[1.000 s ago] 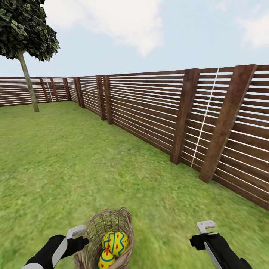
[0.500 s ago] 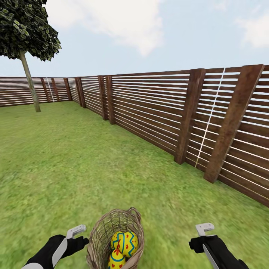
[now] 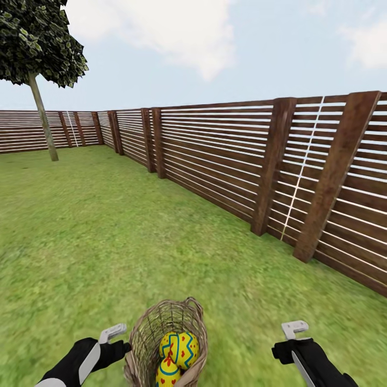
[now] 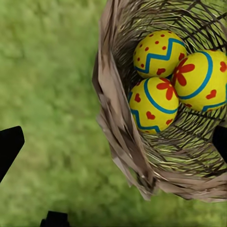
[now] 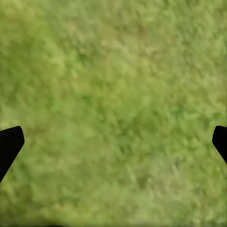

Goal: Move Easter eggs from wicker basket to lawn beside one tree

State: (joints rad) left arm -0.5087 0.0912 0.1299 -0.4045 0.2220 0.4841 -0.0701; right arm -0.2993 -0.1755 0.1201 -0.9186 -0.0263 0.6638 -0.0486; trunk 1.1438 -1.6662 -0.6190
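Head: wicker basket [image 3: 166, 344] sits on the lawn [image 3: 107, 242] between my arms, left claw [image 3: 112, 333] beside its rim, right claw [image 3: 294, 328] well apart; tree [image 3: 40, 107] far off. Left wrist: three eggs [image 4: 153, 104] packed touching; claw spread wide, empty. Risk: snagging the rim tips the basket. Right wrist: spread, empty, over grass.

Brown slatted fence [image 3: 226, 161] running from far corner toward near right, thick posts [image 3: 330, 174] along it; above the fence, pale blue sky [image 3: 279, 54] with white clouds [image 3: 177, 32].
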